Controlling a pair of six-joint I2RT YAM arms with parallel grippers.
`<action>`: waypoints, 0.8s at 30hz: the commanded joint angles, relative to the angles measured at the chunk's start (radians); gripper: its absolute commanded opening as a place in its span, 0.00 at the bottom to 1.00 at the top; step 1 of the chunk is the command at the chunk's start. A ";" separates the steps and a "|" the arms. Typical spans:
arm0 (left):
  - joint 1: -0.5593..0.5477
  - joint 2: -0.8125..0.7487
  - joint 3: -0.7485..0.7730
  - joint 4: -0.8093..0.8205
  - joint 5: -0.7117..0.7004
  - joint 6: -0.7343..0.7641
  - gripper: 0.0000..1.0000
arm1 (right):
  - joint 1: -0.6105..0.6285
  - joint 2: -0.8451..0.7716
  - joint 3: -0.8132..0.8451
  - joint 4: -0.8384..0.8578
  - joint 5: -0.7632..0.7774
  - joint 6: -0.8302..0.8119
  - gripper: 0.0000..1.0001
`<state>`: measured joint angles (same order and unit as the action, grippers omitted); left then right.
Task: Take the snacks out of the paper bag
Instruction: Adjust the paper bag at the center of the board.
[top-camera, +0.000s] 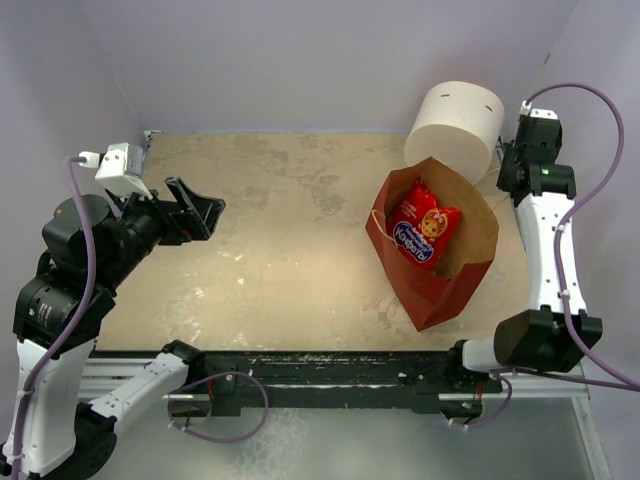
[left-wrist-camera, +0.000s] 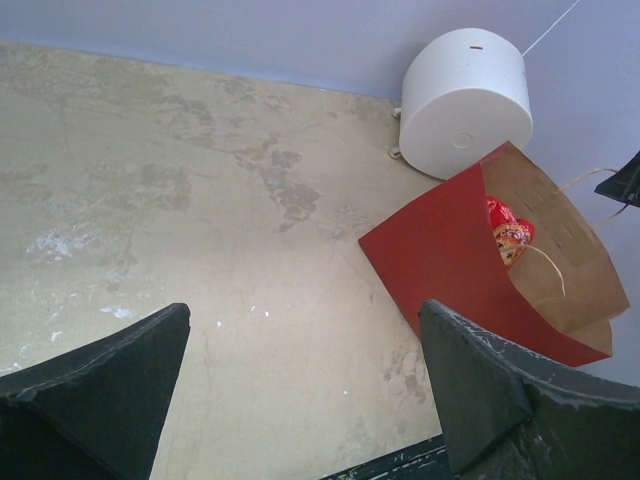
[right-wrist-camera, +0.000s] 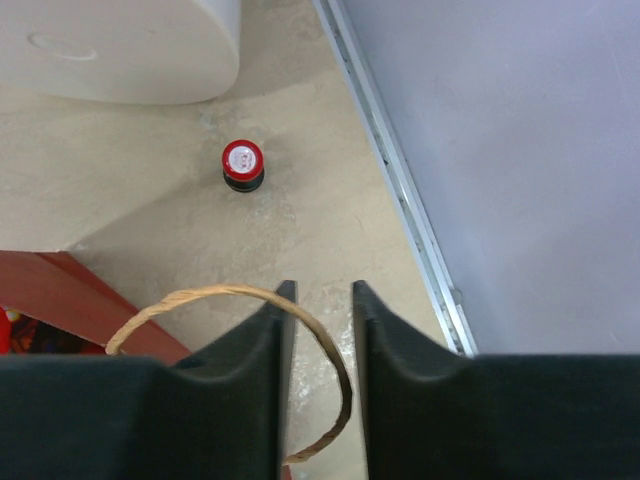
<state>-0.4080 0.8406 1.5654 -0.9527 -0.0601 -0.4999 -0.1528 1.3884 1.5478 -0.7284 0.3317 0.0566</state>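
Beige worktop between lavender walls. Near its right edge the paper bag sits open, a red snack packet inside; nothing is out yet. The right gripper, jaws a narrow gap apart, straddles the string handle without pinching. The left gripper hangs wide open, empty.

red cartoon snack bag inside open paper bag, white cylinder just behind
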 joint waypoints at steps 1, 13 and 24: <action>0.004 0.007 0.041 0.022 -0.003 0.032 0.99 | -0.002 -0.024 0.093 0.015 -0.046 -0.031 0.13; 0.004 0.060 0.045 0.027 0.096 -0.006 0.99 | 0.001 -0.166 0.130 -0.013 -0.601 0.067 0.00; 0.004 0.104 0.015 0.188 0.353 -0.066 0.99 | 0.052 -0.228 0.047 0.011 -0.985 0.181 0.00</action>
<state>-0.4080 0.9375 1.5814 -0.9188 0.1345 -0.5312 -0.1333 1.2083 1.6108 -0.8005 -0.4644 0.1791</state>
